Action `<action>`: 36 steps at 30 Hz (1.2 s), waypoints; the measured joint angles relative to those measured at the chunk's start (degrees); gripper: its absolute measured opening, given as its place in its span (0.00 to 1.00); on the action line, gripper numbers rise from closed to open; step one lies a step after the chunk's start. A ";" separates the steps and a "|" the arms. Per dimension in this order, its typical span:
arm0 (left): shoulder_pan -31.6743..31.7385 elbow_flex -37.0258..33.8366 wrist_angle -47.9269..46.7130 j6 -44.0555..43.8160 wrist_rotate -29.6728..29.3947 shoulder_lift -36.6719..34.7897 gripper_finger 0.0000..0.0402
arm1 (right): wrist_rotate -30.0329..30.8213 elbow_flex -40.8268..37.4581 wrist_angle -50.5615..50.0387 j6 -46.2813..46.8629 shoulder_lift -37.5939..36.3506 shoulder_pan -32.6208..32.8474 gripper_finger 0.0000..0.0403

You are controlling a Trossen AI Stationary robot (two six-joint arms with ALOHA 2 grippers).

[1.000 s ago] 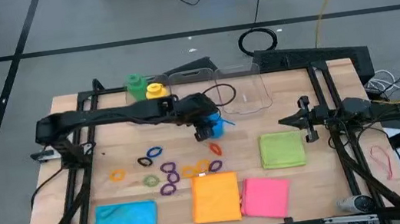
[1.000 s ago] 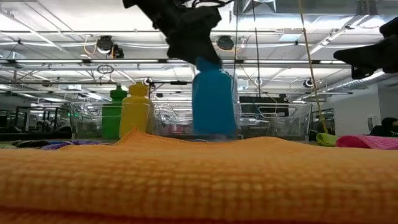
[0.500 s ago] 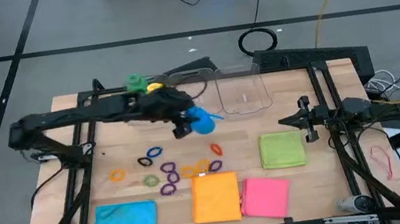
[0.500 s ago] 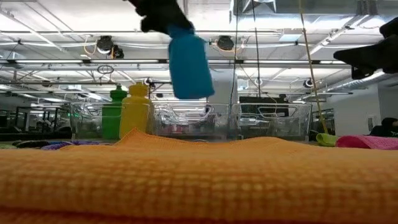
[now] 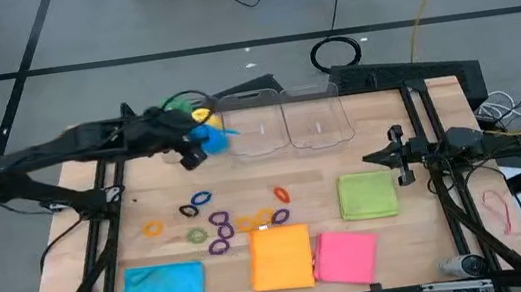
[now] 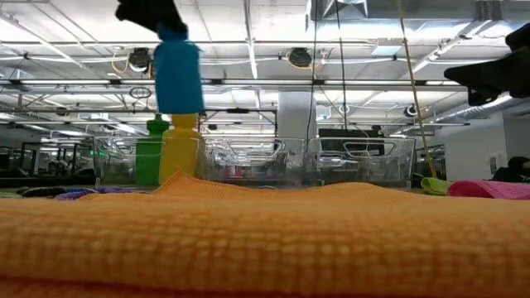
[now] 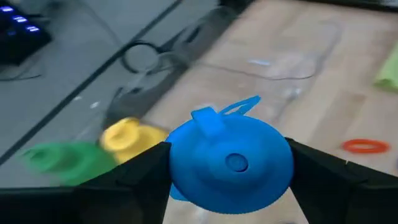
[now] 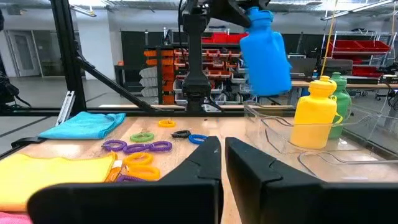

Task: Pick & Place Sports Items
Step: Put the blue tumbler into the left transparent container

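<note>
My left gripper (image 5: 195,151) is shut on the blue bottle (image 5: 211,140), high over the table's far left. In the low view the bottle (image 6: 178,76) hangs above the yellow bottle (image 6: 180,151) and the green bottle (image 6: 150,151), which stand upright in the leftmost clear bin (image 6: 112,161). Several small rings (image 5: 218,219) lie on the wood at mid-table. Blue (image 5: 162,288), orange (image 5: 281,257) and pink (image 5: 346,256) cloths lie along the near edge, and a green cloth (image 5: 367,194) lies to the right. My right gripper (image 5: 399,156) is shut and empty at the right. My left gripper pinches the blue bottle at its top, just under the cap (image 7: 230,158), one finger (image 7: 140,180) on each side. The fingers come from above, pointing down. The bottle hangs upright below them (image 6: 178,76), clear of the table and the bins.
Two more clear bins (image 5: 254,132) (image 5: 319,123) stand side by side at the table's far middle, right of the bottles. The orange cloth fills the low view's foreground (image 6: 265,240). Bare wood lies between the rings and the bins.
My left gripper has risen and gone toward the table's left and far edge, carrying the blue bottle. The bottle has gone from low near the table's middle to high above the yellow bottle and stays upright. My right arm has kept still.
</note>
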 joint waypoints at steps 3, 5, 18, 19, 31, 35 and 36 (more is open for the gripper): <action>0.71 0.00 -2.53 -2.78 -2.11 -1.43 0.54 | 0.00 0.00 0.00 0.00 0.00 0.00 0.00; 1.39 0.02 -4.49 -4.68 -3.21 -1.51 0.54 | 0.00 -0.01 0.00 0.00 0.00 0.00 0.00; 5.47 -7.87 -7.56 -11.88 -4.49 -2.90 0.54 | 0.00 -0.02 0.00 -0.02 0.00 0.00 0.00; 5.98 -9.07 -6.53 -11.64 -3.56 -3.49 0.54 | 0.00 -0.01 0.00 -0.02 0.00 0.00 0.00; 11.43 -23.30 9.13 -7.01 8.16 -6.26 0.54 | 0.00 0.00 0.00 -0.01 0.00 0.00 0.00; 12.94 -24.87 9.85 -7.13 9.43 -6.74 0.54 | 0.00 -0.02 -0.01 -0.01 0.00 0.00 0.00; 13.25 -25.19 9.89 -7.11 9.39 -6.56 0.54 | 0.00 -0.02 0.00 0.00 0.00 0.00 0.00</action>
